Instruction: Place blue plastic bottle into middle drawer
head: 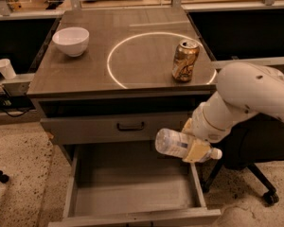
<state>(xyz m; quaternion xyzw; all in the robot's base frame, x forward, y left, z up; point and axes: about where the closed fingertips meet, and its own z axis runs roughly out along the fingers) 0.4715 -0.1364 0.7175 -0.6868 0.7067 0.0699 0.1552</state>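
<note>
The blue plastic bottle [176, 144] is a clear bottle with a white cap, lying sideways in the air over the right side of the open middle drawer [132, 193]. My gripper [193, 143] is shut on the bottle near its cap end, just in front of the cabinet. The drawer is pulled out, grey, with a bare floor and low side walls. My white arm reaches in from the right.
A gold soda can [185, 60] and a white bowl [71, 40] stand on the cabinet top. A shut grey drawer front with a black handle [130, 126] sits above the open drawer. A white cup [5, 68] stands at left and a black office chair base [262, 186] at right.
</note>
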